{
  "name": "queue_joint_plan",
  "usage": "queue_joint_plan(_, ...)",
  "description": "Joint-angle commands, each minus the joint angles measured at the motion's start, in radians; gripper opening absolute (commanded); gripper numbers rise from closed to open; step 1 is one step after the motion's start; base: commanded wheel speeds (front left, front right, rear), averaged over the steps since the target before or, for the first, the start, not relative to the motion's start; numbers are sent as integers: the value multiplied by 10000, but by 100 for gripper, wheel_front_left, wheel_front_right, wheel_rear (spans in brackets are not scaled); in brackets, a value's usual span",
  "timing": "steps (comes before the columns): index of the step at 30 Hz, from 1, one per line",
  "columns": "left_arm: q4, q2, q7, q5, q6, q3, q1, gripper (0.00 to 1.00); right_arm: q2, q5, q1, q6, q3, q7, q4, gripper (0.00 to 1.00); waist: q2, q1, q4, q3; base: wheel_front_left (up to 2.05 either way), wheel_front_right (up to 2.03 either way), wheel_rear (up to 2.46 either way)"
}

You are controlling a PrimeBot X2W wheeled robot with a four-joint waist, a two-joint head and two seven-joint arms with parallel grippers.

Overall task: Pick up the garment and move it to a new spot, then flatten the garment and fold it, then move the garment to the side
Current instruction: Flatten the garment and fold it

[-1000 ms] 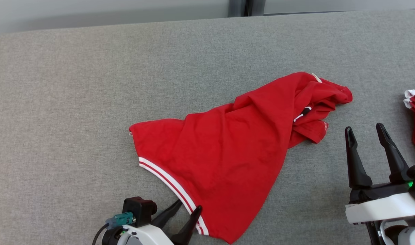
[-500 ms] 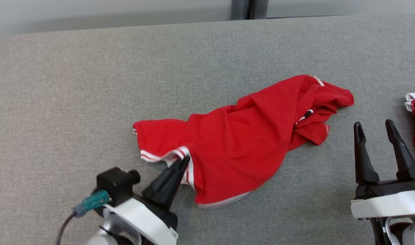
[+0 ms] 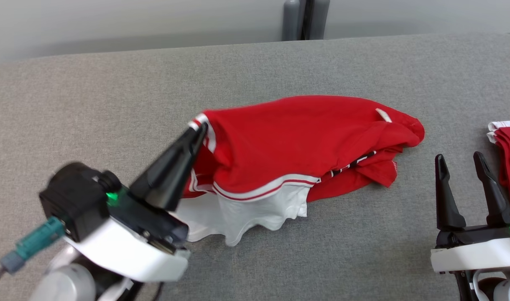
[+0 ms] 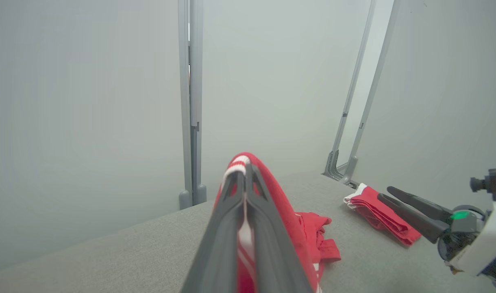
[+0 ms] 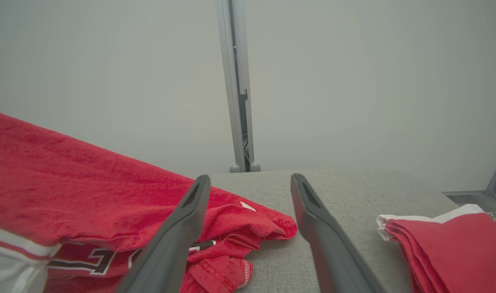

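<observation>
The left gripper (image 3: 197,133) is pinching the striped hem of the red garment (image 3: 305,133), jaws closed on the cloth, holding that edge up above the middle of the grey table (image 3: 92,100) while the garment's right end is lying bunched on the surface. The right gripper (image 3: 459,161) is hovering at the near right, jaws spread wide, holding nothing. With only a thin edge pinched, the cloth is at risk of slipping free, and the trailing end may snag the folded red pile (image 3: 508,150) at the right.
</observation>
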Motion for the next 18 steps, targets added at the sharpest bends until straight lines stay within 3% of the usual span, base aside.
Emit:
queue_joint_plan(1,-3,126,39,114,104,251,-390,0,1,62,-20,1,-60,-59,4,100,0,0,-29,29,0,0,0)
queue_joint_plan(8,1899,320,276,-315,291,1124,-1322,0,40,150,-286,1,238,-110,89,100,0,0,-440,311,0,0,0)
queue_joint_plan(18,6475,496,-265,-694,194,1895,-2579,0,61,291,-659,1,637,-213,449,100,0,0,-977,998,0,0,0)
